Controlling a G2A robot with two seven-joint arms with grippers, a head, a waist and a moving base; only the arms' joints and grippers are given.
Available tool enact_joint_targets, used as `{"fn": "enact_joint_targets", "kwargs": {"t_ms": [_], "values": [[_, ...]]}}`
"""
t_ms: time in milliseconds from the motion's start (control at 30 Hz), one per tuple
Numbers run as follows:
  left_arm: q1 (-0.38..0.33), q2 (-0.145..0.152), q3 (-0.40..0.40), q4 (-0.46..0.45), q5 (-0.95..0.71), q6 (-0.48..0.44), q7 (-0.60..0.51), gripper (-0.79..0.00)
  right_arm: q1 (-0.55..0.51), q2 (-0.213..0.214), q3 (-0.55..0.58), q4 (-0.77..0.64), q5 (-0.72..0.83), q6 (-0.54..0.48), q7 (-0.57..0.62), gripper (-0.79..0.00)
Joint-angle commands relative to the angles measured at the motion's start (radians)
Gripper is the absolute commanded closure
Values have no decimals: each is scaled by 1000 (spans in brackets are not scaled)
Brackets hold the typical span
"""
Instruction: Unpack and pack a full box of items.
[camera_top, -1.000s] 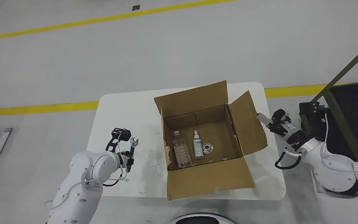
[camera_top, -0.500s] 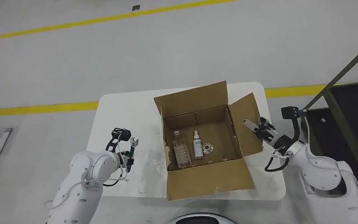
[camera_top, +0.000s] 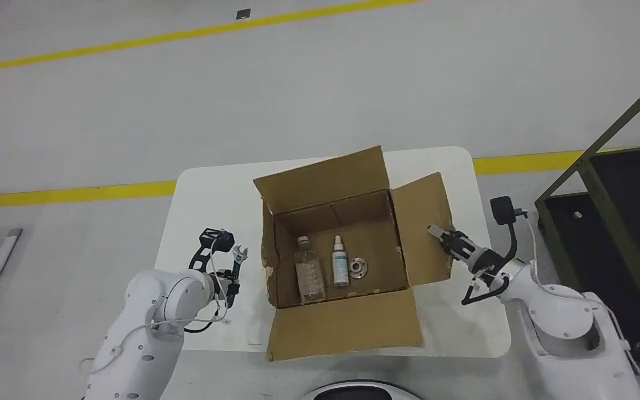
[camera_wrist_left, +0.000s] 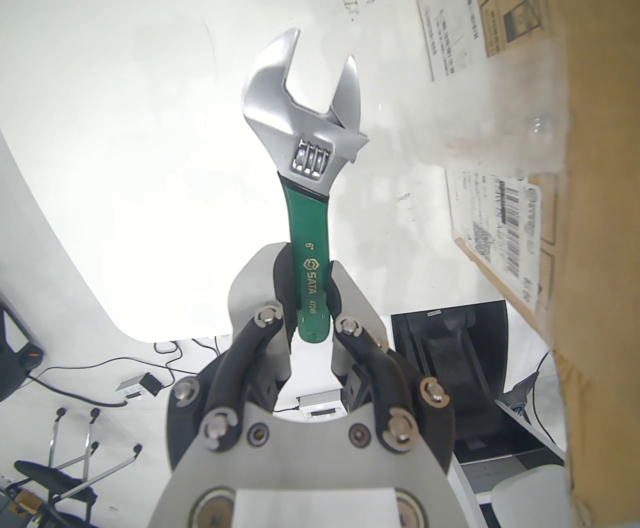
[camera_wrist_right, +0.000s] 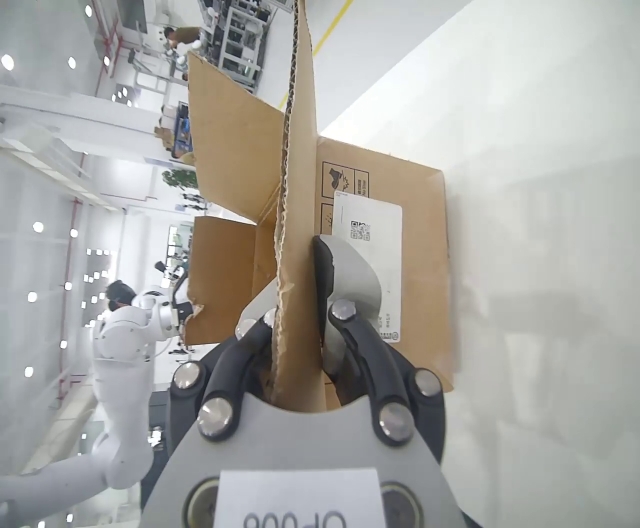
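An open cardboard box (camera_top: 345, 325) stands mid-table on the white table (camera_top: 220, 200). In it lie a clear plastic bottle (camera_top: 309, 270), a small spray bottle (camera_top: 340, 262) and a small round metal part (camera_top: 359, 267). My right gripper (camera_top: 438, 233) is at the box's right flap (camera_top: 420, 235); in the right wrist view the right gripper (camera_wrist_right: 300, 265) is shut on that flap (camera_wrist_right: 300, 150). My left gripper (camera_top: 230, 275) hovers left of the box, shut on the green handle of an adjustable wrench (camera_wrist_left: 310, 240), its steel head pointing away from the left gripper (camera_wrist_left: 306, 285).
Bare tabletop lies left of the box and behind the left gripper. A dark metal rack (camera_top: 600, 200) stands off the table's right end. The box's front flap (camera_top: 340, 340) hangs toward the table's near edge.
The right gripper has come in from the right to the box's right flap and moved left with it; the whole box has slid left. The left arm and wrench stayed put.
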Motion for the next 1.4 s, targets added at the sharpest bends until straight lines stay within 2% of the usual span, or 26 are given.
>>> {"fn": "enact_joint_targets", "kwargs": {"t_ms": [0,367,767,1067,1367], "values": [[0,0,0,0,0,0,0,0,-11,-3,-17,-21,18,18,-27,0],[2,0,0,1,0,0,7,0,-70,-17,-63,-41,82,15,-169,0],[3,8,-21,-54,-20,-1,24,0,-93,-17,-77,0,53,-6,-177,0],[-52,18,-75,-106,-51,-3,-14,0,-80,-19,-106,9,38,-16,-169,0],[-126,27,-83,-167,-29,-20,-48,0,-60,-20,-119,18,19,-14,-178,0]]}}
